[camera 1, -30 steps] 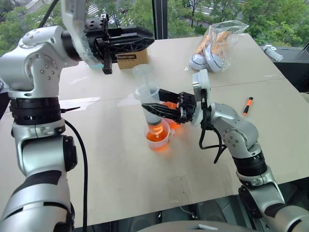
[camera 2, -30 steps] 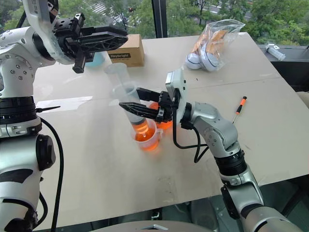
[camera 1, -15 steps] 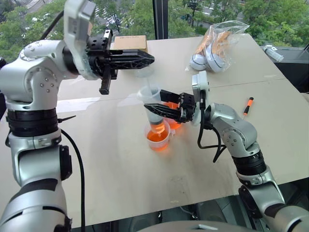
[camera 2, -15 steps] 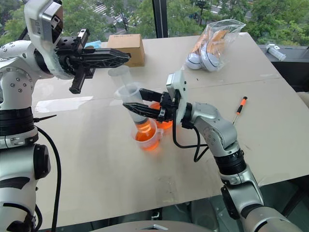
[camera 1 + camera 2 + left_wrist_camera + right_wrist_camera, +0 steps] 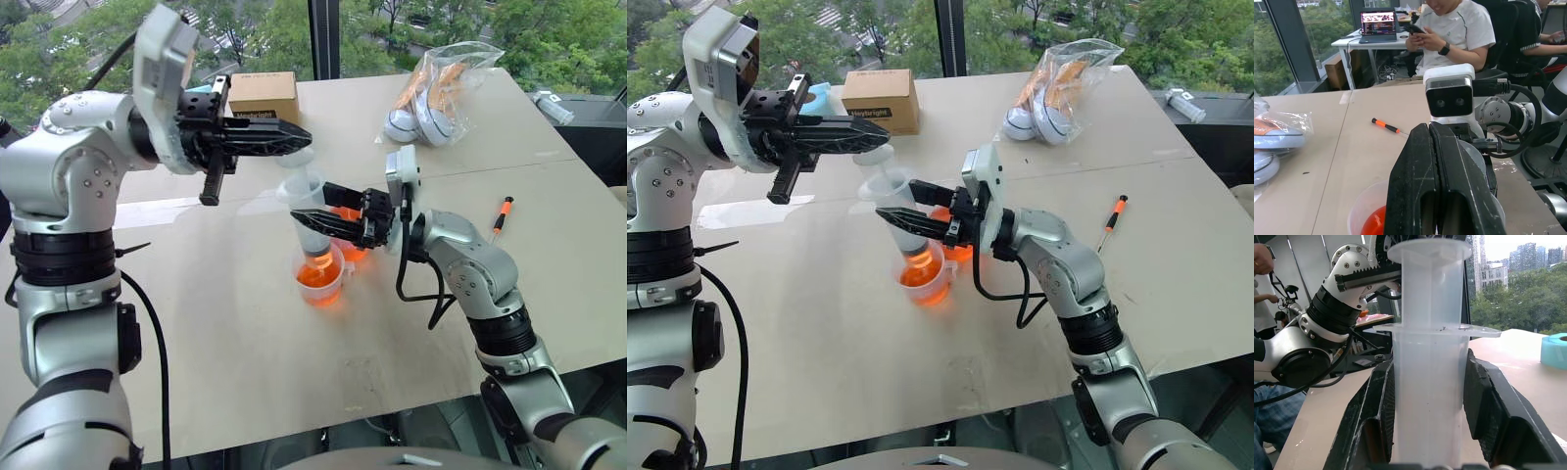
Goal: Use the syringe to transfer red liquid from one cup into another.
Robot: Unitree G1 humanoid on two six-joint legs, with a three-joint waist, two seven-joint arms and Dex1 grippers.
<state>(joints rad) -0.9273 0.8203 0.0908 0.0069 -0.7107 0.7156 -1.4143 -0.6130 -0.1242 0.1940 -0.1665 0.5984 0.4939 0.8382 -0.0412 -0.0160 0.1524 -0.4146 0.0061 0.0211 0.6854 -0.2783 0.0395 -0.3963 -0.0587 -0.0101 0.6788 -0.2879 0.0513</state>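
Lowered since a second ago, my left gripper (image 5: 294, 135) now hangs level just above the plunger top of the syringe (image 5: 312, 220), its fingers pressed together and holding nothing. Behind it, near the tabletop's far edge, sits a cardboard box (image 5: 262, 95). At the middle of the tabletop, my right gripper (image 5: 315, 219) has not shifted: its two fingers clamp the syringe's clear barrel below the flange, keeping it upright with the tip dipped into the near cup (image 5: 321, 279). That cup holds red liquid (image 5: 315, 276), and orange-red shows low in the barrel too. A second cup (image 5: 958, 247), also showing red, stands just behind, touching or nearly touching the first. Toward the tabletop's right edge lies an orange-handled screwdriver (image 5: 502, 214); a plastic bag (image 5: 439, 80) rests at the far right corner. As I judge it, the transfer is mid-course: the plunger stands raised and the closed left fingers look set to push it down.
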